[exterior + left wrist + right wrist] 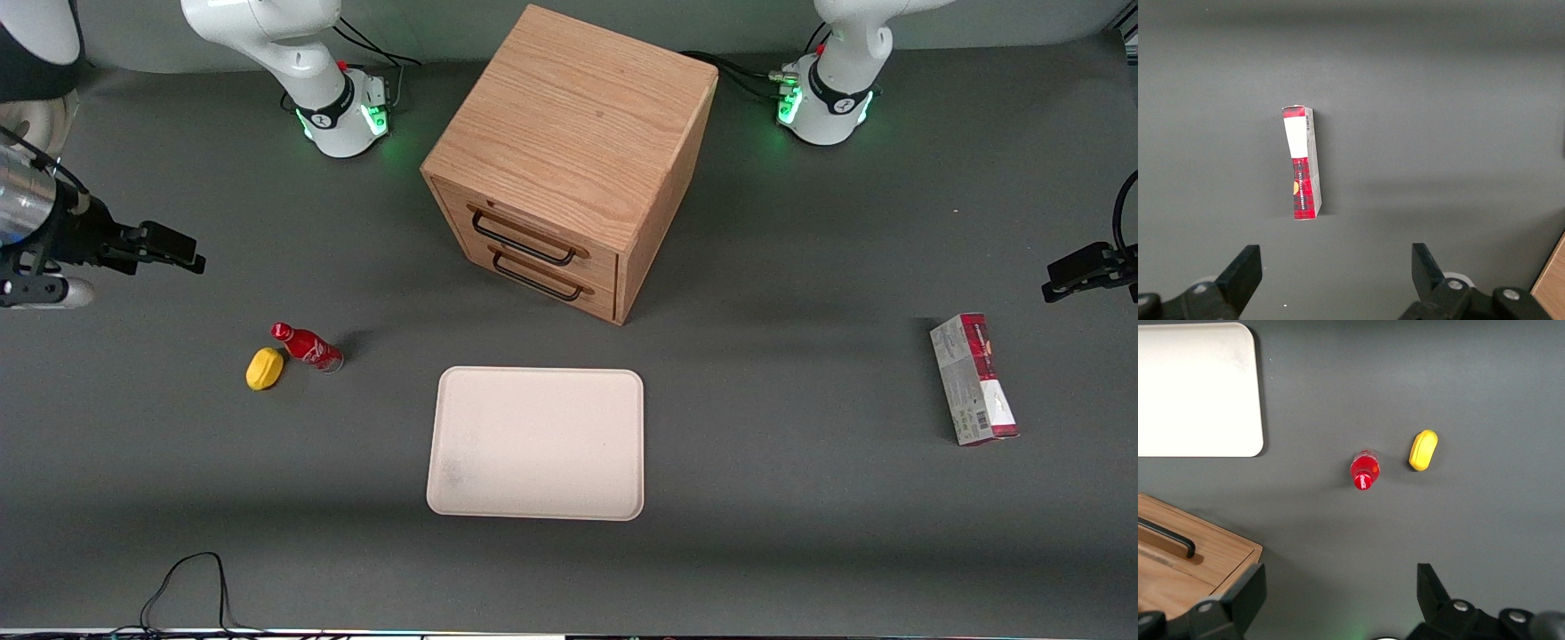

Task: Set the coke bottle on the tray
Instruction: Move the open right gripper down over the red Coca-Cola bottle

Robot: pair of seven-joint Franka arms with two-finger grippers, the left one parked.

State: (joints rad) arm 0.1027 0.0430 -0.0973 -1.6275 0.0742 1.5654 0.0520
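**A:** Where does the coke bottle (308,347) stand, and why would it matter?

**B:** Upright on the bare table, toward the working arm's end. In the wrist view its red cap (1363,481) faces almost straight up at the camera, so I judge the arm is raised above it to line up a descent from overhead.

**A:** What's closest to it?

**B:** The yellow lemon-shaped object (265,368), just beside it, at about eight o'clock from the bottle in the front view. They are clearly apart; they don't touch. That neighbour is probably why the fingers should close across the bottle along the line that avoids it.

**A:** And the tray (462,498)?

**B:** At roughly four o'clock from the bottle in the front view, nearer the front camera, with nothing on it. It lies in front of the wooden drawer cabinet (569,133), so any spot on it will do for setting down.

**A:** The gripper (1341,600)?

**B:** Spread wide, holding nothing, hanging high over the table with the bottle showing between its two fingers, well clear of them. Nothing has been grasped yet, so the task looks to be at its start.

**A:** Anything else?

**B:** A red-and-grey carton (974,380) lies toward the parked arm's end, well apart from all this.
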